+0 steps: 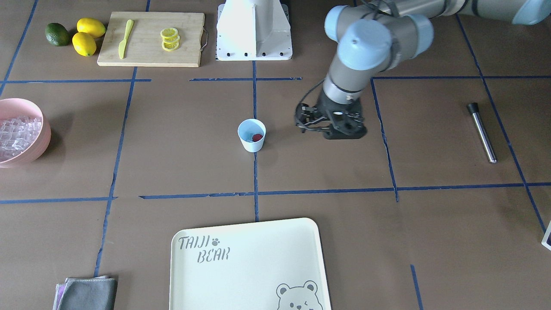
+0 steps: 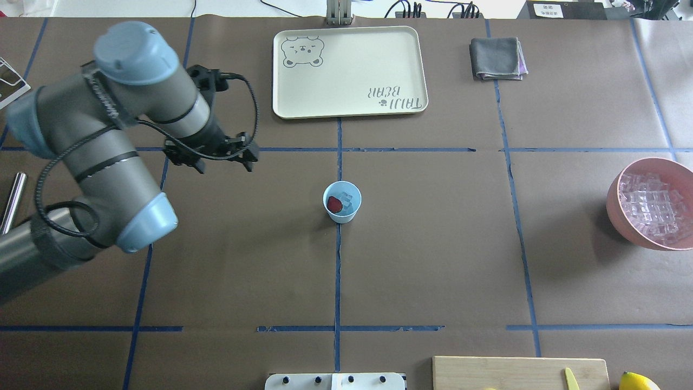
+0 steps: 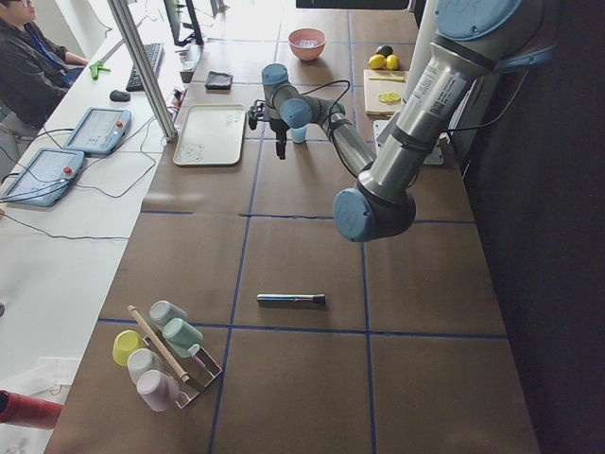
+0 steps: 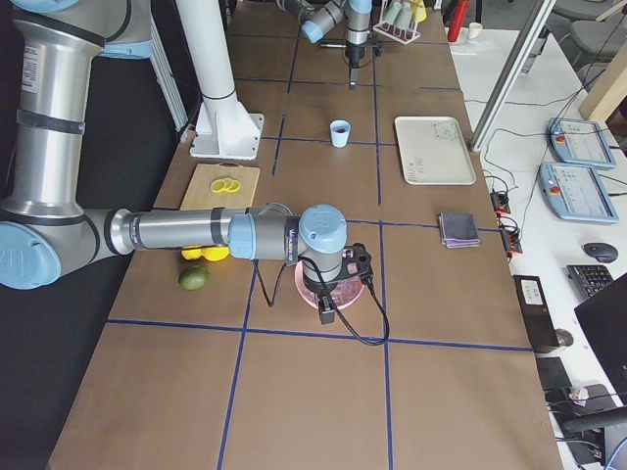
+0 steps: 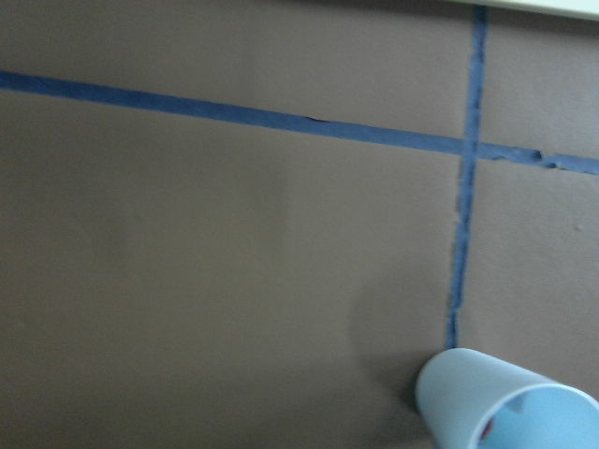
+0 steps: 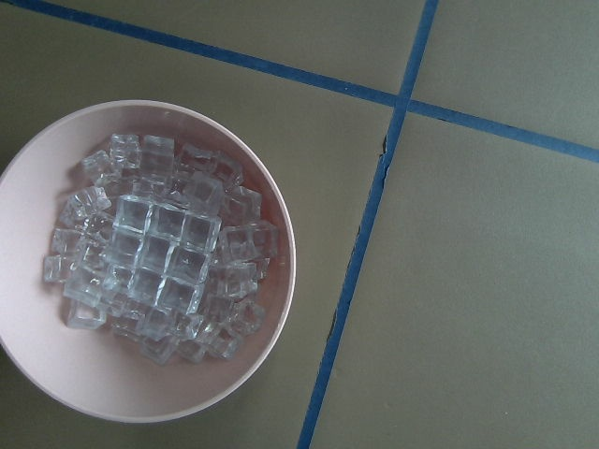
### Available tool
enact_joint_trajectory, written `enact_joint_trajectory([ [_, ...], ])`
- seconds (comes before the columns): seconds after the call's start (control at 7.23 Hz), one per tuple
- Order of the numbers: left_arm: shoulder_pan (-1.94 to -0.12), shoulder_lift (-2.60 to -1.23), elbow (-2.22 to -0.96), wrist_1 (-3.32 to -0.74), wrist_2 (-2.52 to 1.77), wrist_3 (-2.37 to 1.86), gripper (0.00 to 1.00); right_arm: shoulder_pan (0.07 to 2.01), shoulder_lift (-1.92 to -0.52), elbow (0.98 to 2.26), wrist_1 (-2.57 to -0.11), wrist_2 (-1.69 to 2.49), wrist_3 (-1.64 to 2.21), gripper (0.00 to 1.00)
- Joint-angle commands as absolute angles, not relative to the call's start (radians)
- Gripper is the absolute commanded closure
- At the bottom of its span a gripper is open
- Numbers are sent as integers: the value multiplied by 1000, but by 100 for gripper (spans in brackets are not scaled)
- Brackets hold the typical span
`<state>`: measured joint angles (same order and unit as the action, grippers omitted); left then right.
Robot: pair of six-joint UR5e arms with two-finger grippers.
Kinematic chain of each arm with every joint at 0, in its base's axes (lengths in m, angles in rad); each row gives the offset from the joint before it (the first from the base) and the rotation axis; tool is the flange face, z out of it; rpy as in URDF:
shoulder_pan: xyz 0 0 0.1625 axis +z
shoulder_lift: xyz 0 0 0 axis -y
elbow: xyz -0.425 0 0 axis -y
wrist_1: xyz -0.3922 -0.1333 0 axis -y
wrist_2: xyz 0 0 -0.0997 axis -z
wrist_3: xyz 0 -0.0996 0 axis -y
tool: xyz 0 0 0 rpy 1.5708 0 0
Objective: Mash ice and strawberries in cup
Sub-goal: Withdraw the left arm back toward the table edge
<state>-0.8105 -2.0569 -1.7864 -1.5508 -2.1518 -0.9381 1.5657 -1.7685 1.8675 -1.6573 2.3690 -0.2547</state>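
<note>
Overhead exterior view gives you the cup (image 2: 342,218) almost dead centre of the frame, upright on the bench (image 2: 433,260), right on a blue tape line. Look inside and you find the strawberry (image 2: 334,204) in its left half, with a little ice (image 2: 350,198) just beside it on the right. The left end effector (image 2: 212,156) hangs over bare bench to the upper left of the cup, well apart from it. It is open. Its wrist camera shows brown paper, tape, the tray's edge at the top and the cup in the lower right corner.

The right end effector (image 4: 326,311) shows only in the exterior right view, low in the middle of the frame, hanging over the pink bowl (image 6: 267,360) — it is open too. Its wrist camera looks straight down into that bowl, which fills the left half of the frame and is heaped with clear ice cubes (image 6: 154,248).

In the exterior front-facing view you have a metal rod with a black tip (image 1: 482,132) lying flat at the right, well apart from the left arm. A cream tray (image 1: 258,280) sits at bottom centre and a grey cloth (image 1: 88,294) at lower left. A cutting board (image 1: 146,56) at upper left carries a yellow knife (image 1: 125,38) and lemon slices (image 1: 170,38) — two lemons (image 1: 88,36) and a dark green fruit (image 1: 57,34) lie just beside it.
</note>
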Motion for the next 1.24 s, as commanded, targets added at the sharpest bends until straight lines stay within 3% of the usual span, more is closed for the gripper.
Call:
enact_joint_trajectory([
  [0.0,-1004,-1819,-1829,-1558,-2200,-556,0,1566,-1770,1868,-1657,2367,-256,1],
  [0.28,-1228,-1674,-1803,-1554,-2265,-209,0,1565,-1769,1867,-1657,2365,-255,1],
  [0.55,-1429,-1643,-1622,-1566,-2348,123,0,1565,-1769,1867,-1657,2365,-253,1],
  [0.83,-1462,-1593,-1618,-1580,-2347,80,0,1566,-1770,1867,-1657,2365,-253,1],
  [1.11,-1450,-1545,-1583,-1856,-2338,-235,0,1566,-1770,1867,-1657,2367,-253,1],
])
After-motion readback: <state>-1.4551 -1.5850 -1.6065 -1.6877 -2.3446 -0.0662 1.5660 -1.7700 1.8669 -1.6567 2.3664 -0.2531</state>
